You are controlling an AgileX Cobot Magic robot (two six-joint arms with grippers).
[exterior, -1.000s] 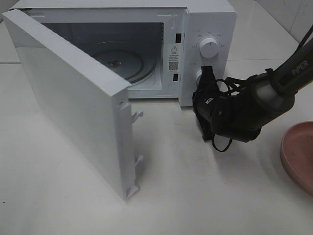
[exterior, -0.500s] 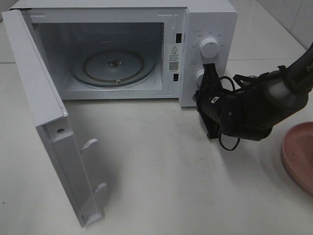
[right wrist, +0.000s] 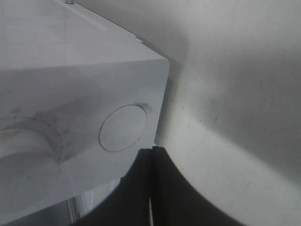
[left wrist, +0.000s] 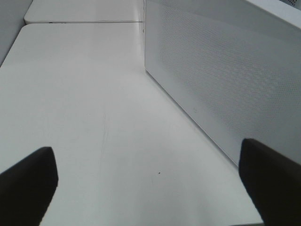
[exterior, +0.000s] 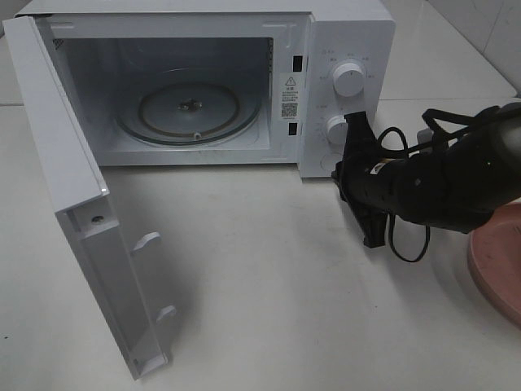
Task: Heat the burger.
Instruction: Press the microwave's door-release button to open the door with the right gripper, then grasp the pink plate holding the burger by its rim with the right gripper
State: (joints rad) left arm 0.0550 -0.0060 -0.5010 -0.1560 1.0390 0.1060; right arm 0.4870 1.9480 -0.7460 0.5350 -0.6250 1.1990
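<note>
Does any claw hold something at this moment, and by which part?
Nothing is held. The right claw is shut and empty near the microwave; the left claw is open above the table.

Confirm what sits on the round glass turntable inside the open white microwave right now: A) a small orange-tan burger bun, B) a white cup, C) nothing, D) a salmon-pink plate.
C: the round glass turntable shows bare past the open door of the white microwave, while only part of the salmon-pink plate shows at the right edge of the high view.
</note>
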